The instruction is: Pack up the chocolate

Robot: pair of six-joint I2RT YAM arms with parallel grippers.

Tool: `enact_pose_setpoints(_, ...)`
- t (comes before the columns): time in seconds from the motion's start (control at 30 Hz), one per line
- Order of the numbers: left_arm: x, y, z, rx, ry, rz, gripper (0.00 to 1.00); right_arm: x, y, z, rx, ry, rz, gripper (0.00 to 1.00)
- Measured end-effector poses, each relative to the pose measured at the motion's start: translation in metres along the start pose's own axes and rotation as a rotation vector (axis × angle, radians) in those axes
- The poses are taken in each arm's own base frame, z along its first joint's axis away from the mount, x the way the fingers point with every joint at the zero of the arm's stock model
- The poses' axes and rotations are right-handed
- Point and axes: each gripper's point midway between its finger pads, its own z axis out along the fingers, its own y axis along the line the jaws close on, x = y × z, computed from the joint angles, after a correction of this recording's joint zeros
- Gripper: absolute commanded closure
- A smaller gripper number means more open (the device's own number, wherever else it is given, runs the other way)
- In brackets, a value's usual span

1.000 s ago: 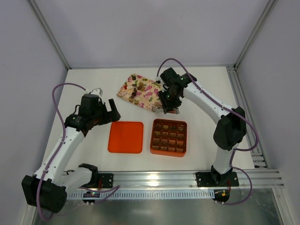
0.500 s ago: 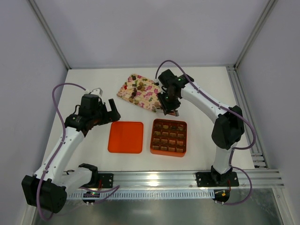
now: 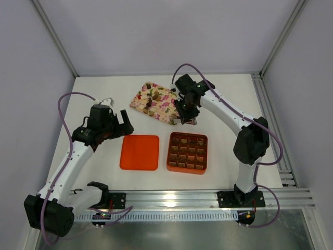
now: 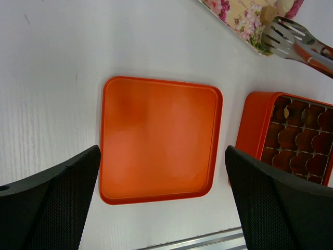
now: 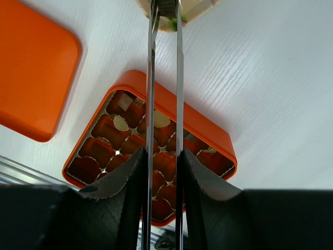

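Several chocolate lumps [image 3: 152,98], dark and tan, lie on the pink floral tray [image 3: 136,102]. My right gripper [image 3: 186,110] is shut on a pair of metal tongs [image 5: 151,78]. The tongs' tips reach the tray's near corner [image 4: 234,13], where a dark lump [image 4: 269,13] sits between them. Below the tongs lies the orange box [image 5: 208,130] with its grid of brown-lined cells. Over the flat orange lid [image 4: 158,138] hovers my left gripper [image 4: 161,151], open and holding nothing.
Lid [image 3: 139,152] and box [image 3: 169,152] lie side by side in front of the tray. A metal rail [image 3: 208,197] runs along the near table edge. White walls and frame posts close in the back and sides.
My right gripper has shifted slightly left toward the tray's corner, and the tong arms have drawn closer together. The left arm has not moved.
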Motion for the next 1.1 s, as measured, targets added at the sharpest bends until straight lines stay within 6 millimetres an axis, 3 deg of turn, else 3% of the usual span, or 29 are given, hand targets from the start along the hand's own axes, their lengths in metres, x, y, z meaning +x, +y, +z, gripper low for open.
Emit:
enact_pose_setpoints(0.2,0.0,0.0,0.0,-0.001,0.0,0.0,0.0,-0.016,0.002,-0.011,-0.001,-0.053,0.006,0.67)
enact_pose_setpoints(0.67,0.0,0.0,0.0,-0.001,0.0,0.0,0.0,-0.022,0.004,-0.019,-0.006,-0.082,0.031,0.68)
enact_pose_setpoints(0.87,0.0,0.0,0.0,-0.001,-0.001,0.0,0.0,-0.003,0.003,-0.049,-0.015,-0.127,0.052,0.67)
enact_pose_setpoints(1.1,0.0,0.001,0.0,-0.003,-0.002,0.0,0.0,0.038,0.006,-0.096,-0.059,-0.214,0.083,0.67)
